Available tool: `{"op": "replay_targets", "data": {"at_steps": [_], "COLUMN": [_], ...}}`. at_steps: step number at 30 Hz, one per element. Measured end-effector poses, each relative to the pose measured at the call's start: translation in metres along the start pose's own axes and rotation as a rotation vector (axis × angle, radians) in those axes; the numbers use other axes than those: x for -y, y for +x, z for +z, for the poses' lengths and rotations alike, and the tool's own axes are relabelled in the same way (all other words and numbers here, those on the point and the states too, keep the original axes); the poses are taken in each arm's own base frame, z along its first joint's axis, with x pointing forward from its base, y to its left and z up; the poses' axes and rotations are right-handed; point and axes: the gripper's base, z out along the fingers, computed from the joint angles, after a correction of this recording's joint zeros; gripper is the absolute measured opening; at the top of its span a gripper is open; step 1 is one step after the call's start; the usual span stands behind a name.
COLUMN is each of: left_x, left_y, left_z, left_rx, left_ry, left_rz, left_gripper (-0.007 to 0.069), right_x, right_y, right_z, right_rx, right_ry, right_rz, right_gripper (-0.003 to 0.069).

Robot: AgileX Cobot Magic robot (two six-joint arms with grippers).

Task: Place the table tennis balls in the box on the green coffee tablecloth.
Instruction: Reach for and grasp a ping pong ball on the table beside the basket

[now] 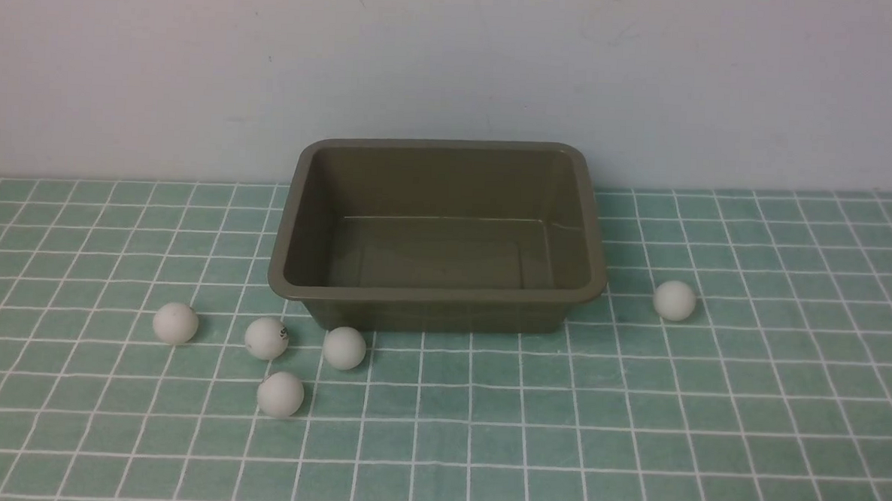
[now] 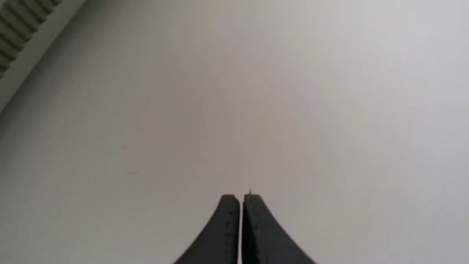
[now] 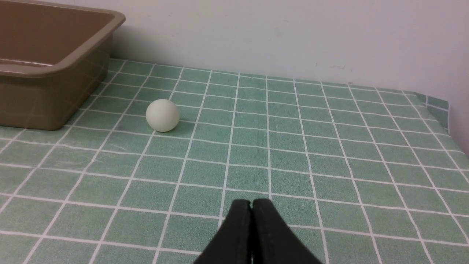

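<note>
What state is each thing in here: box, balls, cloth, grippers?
green coffee tablecloth: spread flat.
box: upright, lidless, empty.
leftmost ball: loose on the tablecloth, outside the box.
marked ball: likewise.
ball by the box front: likewise.
ball nearest the robot: likewise.
right ball: likewise, alone.
left gripper: shut, empty.
right gripper: shut, empty.

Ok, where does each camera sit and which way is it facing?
Front: between the arms, looking forward and down at the box, five balls and the green tablecloth; no arm shows.
Left wrist: on the left arm, facing a blank pale surface; the shut left gripper shows.
Right wrist: low over the tablecloth, facing the lone ball; shut right gripper shows.
Shared: front and right wrist both show the box and that lone ball.
</note>
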Motion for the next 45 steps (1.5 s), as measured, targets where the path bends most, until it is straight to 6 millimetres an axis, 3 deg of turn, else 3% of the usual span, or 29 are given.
{"op": "replay_targets", "data": {"at_steps": [3, 9, 15, 20, 28, 34, 39, 45], "left_x": [0.025, 0.059, 0.076, 0.092, 0.118, 0.123, 0.098, 0.066], "left_y": [-0.012, -0.029, -0.039, -0.043, -0.034, -0.004, 0.044, 0.097], "left_z": [0.005, 0.023, 0.049, 0.079, 0.126, 0.16, 0.187, 0.212], "left_rx": [-0.028, -0.186, -0.376, -0.631, -1.063, -1.367, -1.589, -1.654], "left_ry": [0.143, 0.232, 0.19, 0.123, 0.13, 0.146, 0.066, -0.006], "left_rz": [0.225, 0.53, 0.58, 0.612, 0.602, 0.555, 0.565, 0.588], "left_gripper": [-0.0004, -0.0004, -0.0004, -0.0004, -0.0004, -0.0004, 0.0, 0.0009], "right_x": [0.0, 0.0, 0.0, 0.0, 0.0, 0.0, 0.0, 0.0], "right_y": [0.0, 0.0, 0.0, 0.0, 0.0, 0.0, 0.0, 0.0], "right_z": [0.0, 0.0, 0.0, 0.0, 0.0, 0.0, 0.0, 0.0], "right_rx": [0.0, 0.0, 0.0, 0.0, 0.0, 0.0, 0.0, 0.0], "right_ry": [0.0, 0.0, 0.0, 0.0, 0.0, 0.0, 0.0, 0.0], "right_rz": [0.0, -0.001, -0.001, -0.001, 0.0, 0.0, 0.0, 0.0], "right_gripper": [-0.001, -0.001, -0.001, -0.001, -0.001, -0.001, -0.001, -0.001]}}
